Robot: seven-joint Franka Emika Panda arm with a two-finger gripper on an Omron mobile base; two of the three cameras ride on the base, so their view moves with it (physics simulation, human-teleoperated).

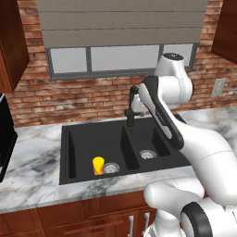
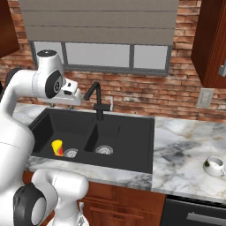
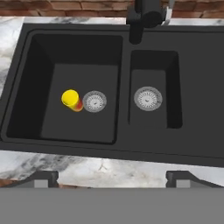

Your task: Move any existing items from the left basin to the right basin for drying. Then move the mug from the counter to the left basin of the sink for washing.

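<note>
My gripper [image 3: 112, 177] is spread wide above the sink [image 3: 192, 144]; the yellow cup [image 3: 71, 99], left of centre beside the drain [image 3: 94, 101], could tip if I descend off-centre.

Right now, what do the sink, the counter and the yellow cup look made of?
Sink: matte black, composite or coated metal by the look; flat, no glare. Its drains look like bright metal, silver and ringed.
Counter: polished marble or a marble look, white with grey veining.
Yellow cup: probably plastic; even saturated yellow, orange-red lower part, no texture. All rendered, so only a guess.
</note>
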